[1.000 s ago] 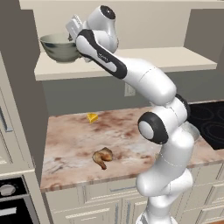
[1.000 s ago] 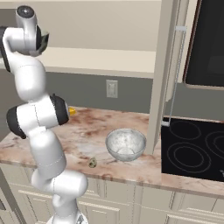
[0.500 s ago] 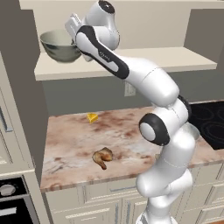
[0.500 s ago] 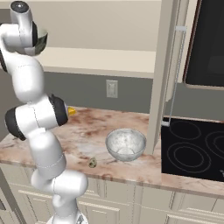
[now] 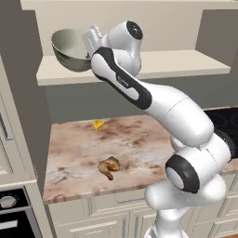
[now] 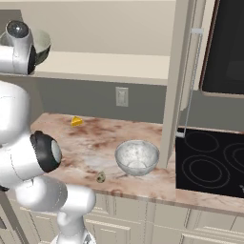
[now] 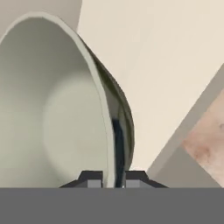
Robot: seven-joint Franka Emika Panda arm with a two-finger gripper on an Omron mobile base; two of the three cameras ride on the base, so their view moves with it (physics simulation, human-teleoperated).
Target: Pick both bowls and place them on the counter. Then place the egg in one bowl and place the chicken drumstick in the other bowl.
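Note:
The dark grey-green bowl (image 5: 69, 49) with its pale cream inside is held tilted above the left end of the beige shelf. My gripper (image 5: 88, 49) is shut on its right rim. In the hand view the rim of this bowl (image 7: 48, 109) runs between the two fingertips of the gripper (image 7: 113, 177). The bowl (image 6: 42, 45) also peeks out behind the arm in the right base view. The white speckled bowl (image 6: 137, 157) stands upright on the marbled counter (image 6: 95, 138), with the egg (image 6: 101, 177) just left of it near the front edge. The chicken drumstick (image 5: 109, 167) lies on the counter (image 5: 139, 139).
A yellow cheese wedge (image 5: 97, 125) lies near the back of the counter. The beige shelf (image 5: 162, 62) runs to the right under the upper cabinets. A black stove top (image 6: 209, 162) adjoins the counter on the right. A tall cabinet side (image 5: 28, 116) bounds the left.
The jaws, open around the bowl's rim a second ago, have closed on it. The bowl has tilted and shifted to the right and toward the front.

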